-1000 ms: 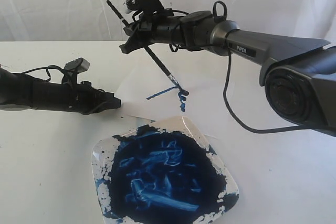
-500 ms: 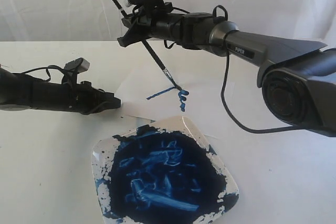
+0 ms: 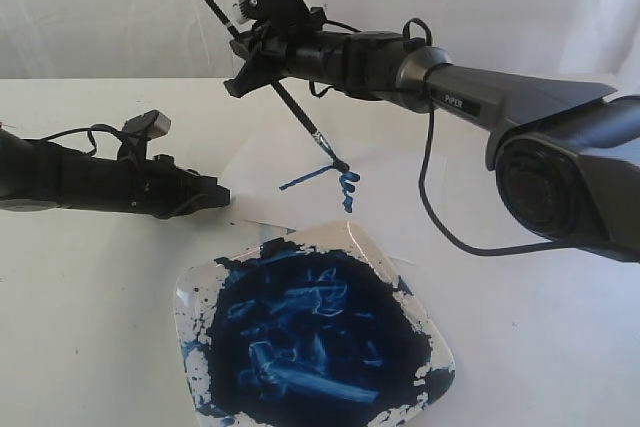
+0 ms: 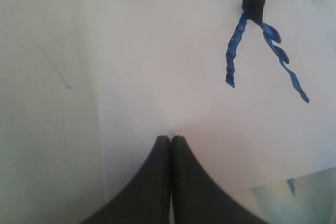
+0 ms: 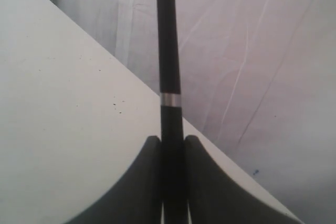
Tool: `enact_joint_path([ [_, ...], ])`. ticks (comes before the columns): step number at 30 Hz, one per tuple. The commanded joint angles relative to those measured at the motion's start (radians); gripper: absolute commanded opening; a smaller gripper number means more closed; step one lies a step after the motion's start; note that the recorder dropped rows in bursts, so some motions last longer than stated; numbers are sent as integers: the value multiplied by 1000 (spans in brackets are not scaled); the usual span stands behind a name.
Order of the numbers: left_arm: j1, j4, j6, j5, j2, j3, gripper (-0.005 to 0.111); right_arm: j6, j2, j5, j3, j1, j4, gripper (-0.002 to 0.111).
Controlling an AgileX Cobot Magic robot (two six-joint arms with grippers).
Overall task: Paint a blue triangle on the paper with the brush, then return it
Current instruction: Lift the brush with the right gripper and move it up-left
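Off the left edge of the paper [image 4: 168,66], the left gripper [image 3: 222,194] lies low over the table [image 3: 80,277]. Its jaws are pressed together with nothing between them, and the tips just reach over that edge of the sheet. On the paper, around its middle, sits the blue triangle [image 3: 325,182], so far only two thin wavy strokes that spread from one blobby corner, with the third side unpainted. The brush [image 3: 290,107] slants down over the paper, handle end high and to the left, and its dark tip is right at that blobby corner. Whether the bristles press on the sheet or hang just off it, I can't tell. The right gripper [image 3: 245,75], up above the paper, is clamped on the black handle of the brush, below the pale band. Against the paper's front edge stands the white dish [image 3: 180,302], filled with dark blue paint.
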State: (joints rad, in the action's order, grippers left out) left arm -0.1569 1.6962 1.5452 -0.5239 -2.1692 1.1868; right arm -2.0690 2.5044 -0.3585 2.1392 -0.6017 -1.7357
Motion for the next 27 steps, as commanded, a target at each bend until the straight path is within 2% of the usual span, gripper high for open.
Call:
enact_joint_path([
  [1, -6, -11, 3, 9, -4, 2, 0, 44, -12, -10, 3, 5, -9, 0],
  [9, -6, -11, 3, 9, -4, 2, 0, 81, -71, 5, 3, 5, -9, 0],
  [18, -6, -11, 3, 9, -4, 2, 0, 193, -118, -89, 3, 5, -2, 0],
  [27, -6, -11, 3, 9, -4, 2, 0, 525, -123, -229, 3, 5, 350, 0],
])
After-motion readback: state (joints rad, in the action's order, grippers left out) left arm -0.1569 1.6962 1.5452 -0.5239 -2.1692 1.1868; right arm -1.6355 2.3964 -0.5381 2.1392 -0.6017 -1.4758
